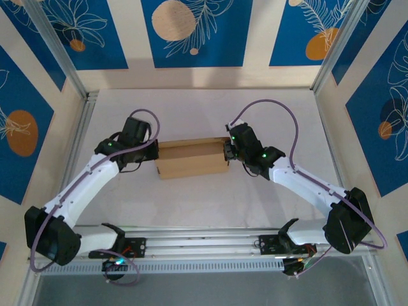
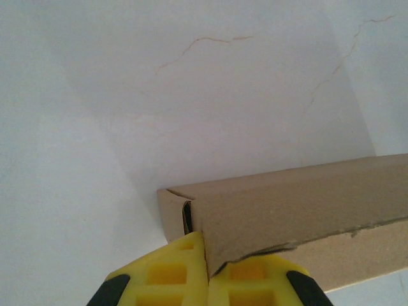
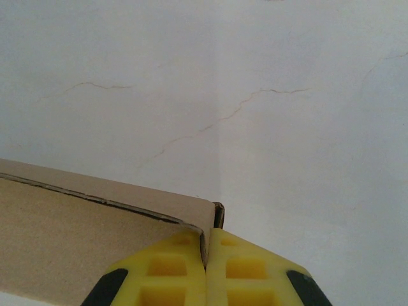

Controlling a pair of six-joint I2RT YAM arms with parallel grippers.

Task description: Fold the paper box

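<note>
While end-clamped, paper box between left gripper and right gripper.

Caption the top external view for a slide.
Brown paper box above the white table, pinched at its two ends by the left gripper and the right gripper.

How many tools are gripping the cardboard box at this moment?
2. The left tool is closed on a thin wall at the left end of the cardboard box. The right tool is closed on the wall at its right end.
</note>
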